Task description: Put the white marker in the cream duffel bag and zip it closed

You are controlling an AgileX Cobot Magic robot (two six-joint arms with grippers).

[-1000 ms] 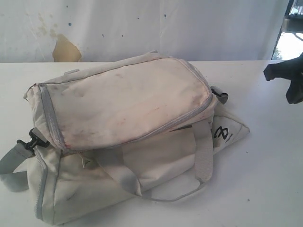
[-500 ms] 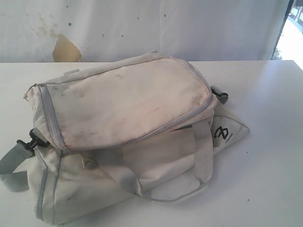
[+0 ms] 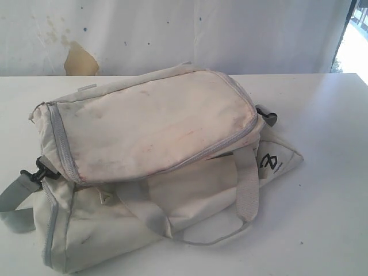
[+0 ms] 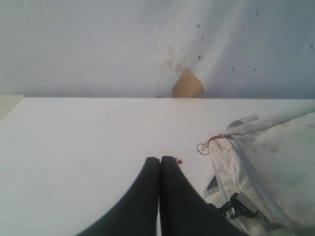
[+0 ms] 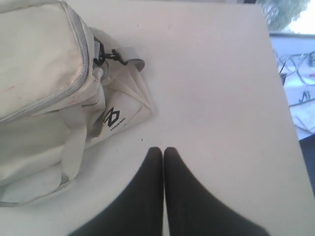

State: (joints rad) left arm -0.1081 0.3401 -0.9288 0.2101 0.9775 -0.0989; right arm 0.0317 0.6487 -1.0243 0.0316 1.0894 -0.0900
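A white tabletop (image 3: 322, 172) carries the cream duffel bag (image 3: 149, 149), which lies slumped on it with its grey straps (image 3: 246, 190) spilling onto the surface and a black clip (image 3: 35, 172) at one end.

- The left gripper (image 4: 160, 162) has its two black fingers pressed flat together, holding nothing, near one end of the cream duffel bag (image 4: 280, 152).
- The right gripper (image 5: 163, 151) is closed the same way and is also empty. It hangs near the bag's end that carries the logo (image 5: 112, 118).

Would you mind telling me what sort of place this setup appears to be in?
Probably an indoor makeshift test bench: a plain white table, a stained white backdrop with a torn brown patch, and a daylit window at the side.
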